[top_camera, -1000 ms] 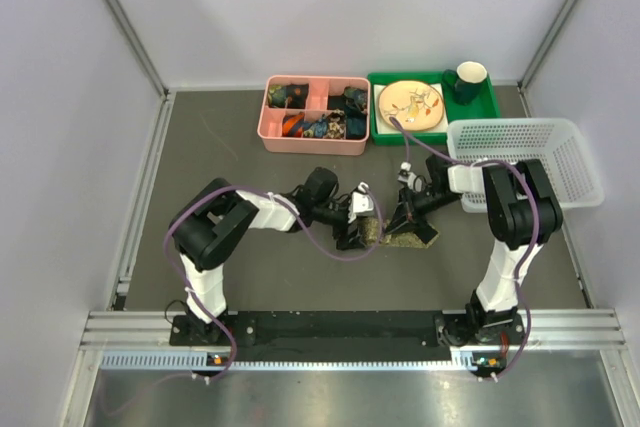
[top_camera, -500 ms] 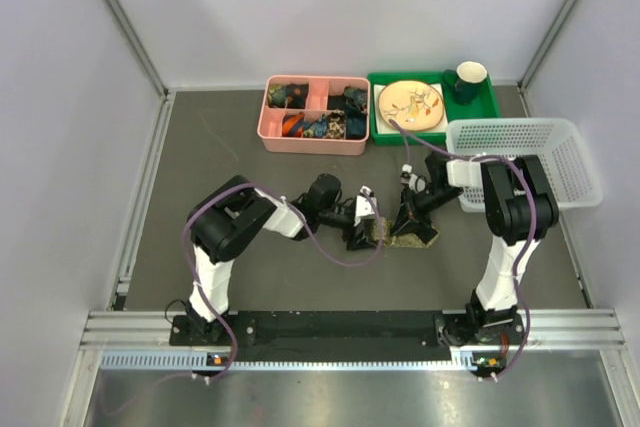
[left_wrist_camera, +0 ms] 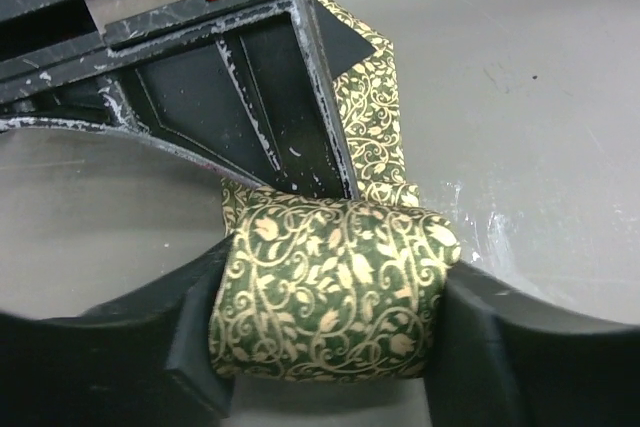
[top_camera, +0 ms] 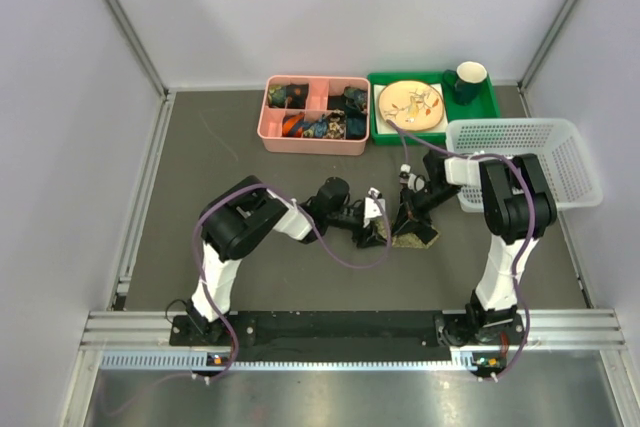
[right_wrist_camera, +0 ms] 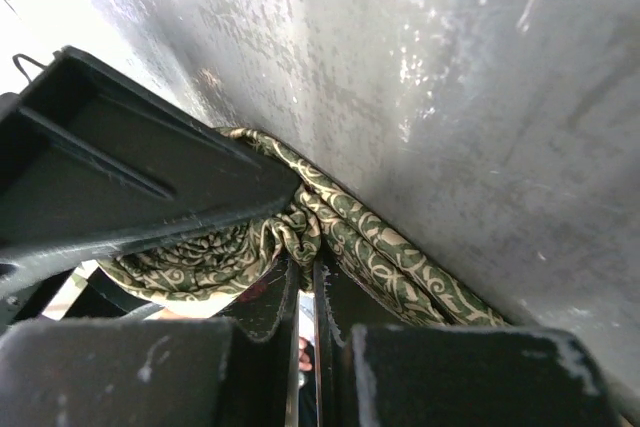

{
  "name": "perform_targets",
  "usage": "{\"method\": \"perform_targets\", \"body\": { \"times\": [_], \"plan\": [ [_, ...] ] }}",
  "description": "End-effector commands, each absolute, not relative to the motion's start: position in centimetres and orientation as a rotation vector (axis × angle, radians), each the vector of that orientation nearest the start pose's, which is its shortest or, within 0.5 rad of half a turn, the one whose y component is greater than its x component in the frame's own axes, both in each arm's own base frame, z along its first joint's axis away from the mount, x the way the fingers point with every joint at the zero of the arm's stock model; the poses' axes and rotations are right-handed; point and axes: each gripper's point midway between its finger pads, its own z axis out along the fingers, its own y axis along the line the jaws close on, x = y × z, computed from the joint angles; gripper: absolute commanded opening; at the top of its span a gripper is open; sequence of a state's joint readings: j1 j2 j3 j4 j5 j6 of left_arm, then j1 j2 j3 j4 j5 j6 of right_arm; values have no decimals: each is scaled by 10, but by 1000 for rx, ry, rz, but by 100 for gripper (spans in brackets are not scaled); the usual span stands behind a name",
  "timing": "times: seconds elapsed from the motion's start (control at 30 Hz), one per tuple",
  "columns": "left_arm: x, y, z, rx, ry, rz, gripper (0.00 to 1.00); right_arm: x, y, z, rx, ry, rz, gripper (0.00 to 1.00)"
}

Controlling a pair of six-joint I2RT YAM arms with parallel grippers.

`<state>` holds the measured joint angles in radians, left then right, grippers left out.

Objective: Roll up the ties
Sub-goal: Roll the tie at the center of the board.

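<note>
On the dark table (top_camera: 230, 147), seen from above, the white basket (top_camera: 575, 172) stands at about 3 o'clock and the pink box (top_camera: 313, 132) at 12 o'clock, both well apart from my work. The tie (left_wrist_camera: 335, 292), green with a gold vine pattern, lies near the centre of the table, a little toward 4 o'clock, between the two arms. One part of it is already a short thick roll, and in the left wrist view a flat tail goes out from it toward 1 o'clock. The left gripper (top_camera: 372, 232) has its fingers on either side of this roll and they seem to touch both ends, so I judge that it holds the roll. The right gripper (top_camera: 408, 209) is pressed together and pinches the loose, bunched part of the tie. To do this step well, I think I must turn the roll slowly toward the tail and hold its ends gently, so that the layers do not slide out sideways. The right side should give only a light tension, otherwise the roll may open or go crooked.
</note>
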<state>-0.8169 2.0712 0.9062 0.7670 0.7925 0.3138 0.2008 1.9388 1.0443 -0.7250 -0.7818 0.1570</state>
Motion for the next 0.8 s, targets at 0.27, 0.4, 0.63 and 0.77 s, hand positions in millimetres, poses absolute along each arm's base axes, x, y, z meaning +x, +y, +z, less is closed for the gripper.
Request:
{"method": "perform_targets", "body": {
  "times": [0.27, 0.4, 0.63, 0.77],
  "plan": [
    [241, -399, -3, 1568, 1670, -950, 17, 249, 169, -11, -221, 3020, 1020, 6],
    [232, -371, -12, 1628, 1824, -868, 5, 256, 170, 17, -199, 2924, 1103, 16],
    [225, -351, -25, 1696, 1997, -765, 0, 261, 169, 63, -192, 2754, 1302, 36],
    [226, -350, -29, 1736, 2018, -697, 0, 253, 179, 74, -177, 2701, 1449, 43]
  ]
}}
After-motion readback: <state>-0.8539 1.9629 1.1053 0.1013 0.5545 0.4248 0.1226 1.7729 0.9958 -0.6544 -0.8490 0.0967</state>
